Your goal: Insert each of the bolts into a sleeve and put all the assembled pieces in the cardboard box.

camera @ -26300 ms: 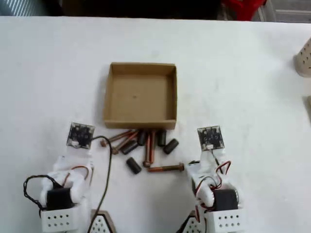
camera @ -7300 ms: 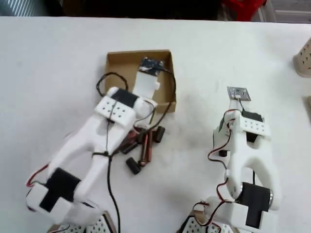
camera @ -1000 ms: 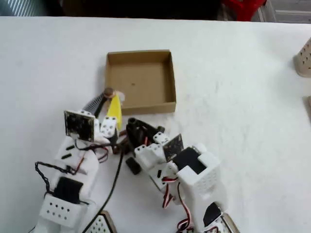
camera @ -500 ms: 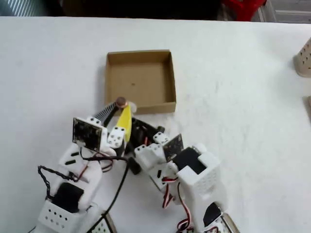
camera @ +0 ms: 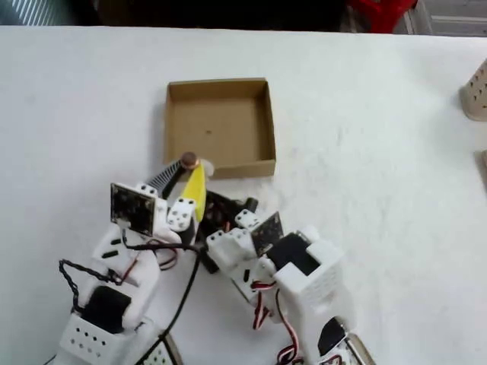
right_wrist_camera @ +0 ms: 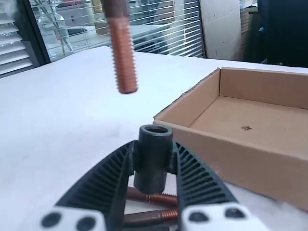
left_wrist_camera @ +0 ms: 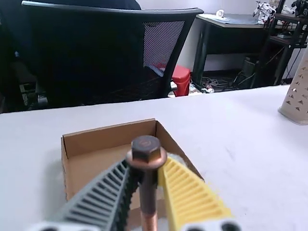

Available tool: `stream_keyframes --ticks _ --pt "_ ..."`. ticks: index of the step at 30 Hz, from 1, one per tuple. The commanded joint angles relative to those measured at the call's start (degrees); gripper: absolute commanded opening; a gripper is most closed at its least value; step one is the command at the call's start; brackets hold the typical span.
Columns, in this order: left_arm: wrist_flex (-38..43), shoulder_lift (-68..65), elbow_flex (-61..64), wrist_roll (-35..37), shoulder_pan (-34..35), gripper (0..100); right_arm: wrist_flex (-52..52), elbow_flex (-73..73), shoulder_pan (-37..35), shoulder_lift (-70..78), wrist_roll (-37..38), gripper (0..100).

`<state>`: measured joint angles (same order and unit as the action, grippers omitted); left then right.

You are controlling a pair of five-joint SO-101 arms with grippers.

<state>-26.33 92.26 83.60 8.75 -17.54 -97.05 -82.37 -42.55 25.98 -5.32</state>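
The left jaws are clamped on a copper bolt (left_wrist_camera: 147, 192), one grey finger (left_wrist_camera: 103, 192) and one yellow finger (left_wrist_camera: 190, 192) pressing its shank from either side. The bolt stands upright with its hexagonal head (camera: 188, 160) on top, held off the bench (camera: 380, 152) just at the near wall of the cardboard box (camera: 221, 125), toward the box's left corner. In the left wrist view the box (left_wrist_camera: 110, 132) lies directly behind the bolt head.

The right jaws are closed on a dark sleeve (right_wrist_camera: 153, 159), which stands upright with its open bore facing up, just in front of the box's near wall (right_wrist_camera: 231, 149). The bolt's threaded end (right_wrist_camera: 121, 48) hangs above the sleeve and a little to one side of its opening, not touching it.

Beneath the sleeve, loose bolts (right_wrist_camera: 149, 198) lie flat on the bench, also just in front of the box's near wall.
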Motion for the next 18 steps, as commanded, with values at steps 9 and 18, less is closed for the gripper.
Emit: stream_keyframes --ticks 9,18 --pt "0.0 4.3 1.6 4.6 -0.2 2 -1.6 -0.1 -0.1 -0.2 0.9 1.5" --pt "0.4 4.5 3.7 4.5 -0.1 2 -2.9 -2.1 -0.7 -0.7 0.9 1.5"
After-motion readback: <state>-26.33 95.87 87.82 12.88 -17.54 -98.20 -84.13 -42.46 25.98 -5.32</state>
